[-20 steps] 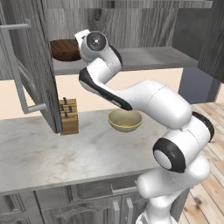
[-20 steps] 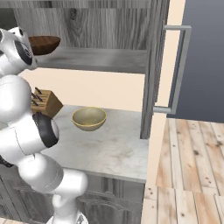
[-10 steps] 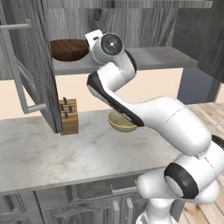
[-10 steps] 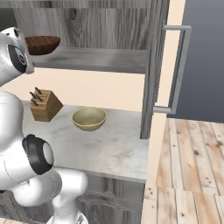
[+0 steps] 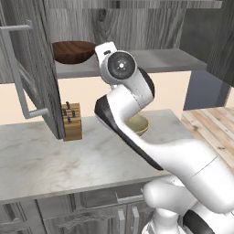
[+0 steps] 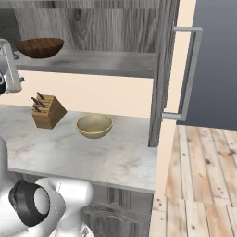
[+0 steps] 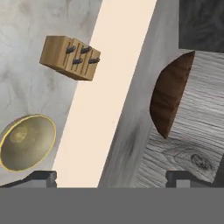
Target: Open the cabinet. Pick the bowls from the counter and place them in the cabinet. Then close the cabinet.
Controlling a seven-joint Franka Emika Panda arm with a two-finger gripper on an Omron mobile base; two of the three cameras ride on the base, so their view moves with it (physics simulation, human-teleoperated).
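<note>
Pincer (image 7: 111, 177) spread wide, empty; brown bowl (image 7: 170, 98) on cabinet shelf (image 7: 131, 131) ahead

Over the last second I've pulled the white arm (image 5: 137, 114) back from the open dark grey wood-grain cabinet (image 6: 106, 28). Its wrist, which was up against the wide dark brown wooden bowl (image 5: 73, 51) on the shelf, now sits right of that bowl and clear of it. The elbow has swung down and toward the cameras, covering most of the smaller beige-tan bowl (image 5: 139, 125) in my left base view. In the right base view, the arm has slid off toward the left edge.
</note>
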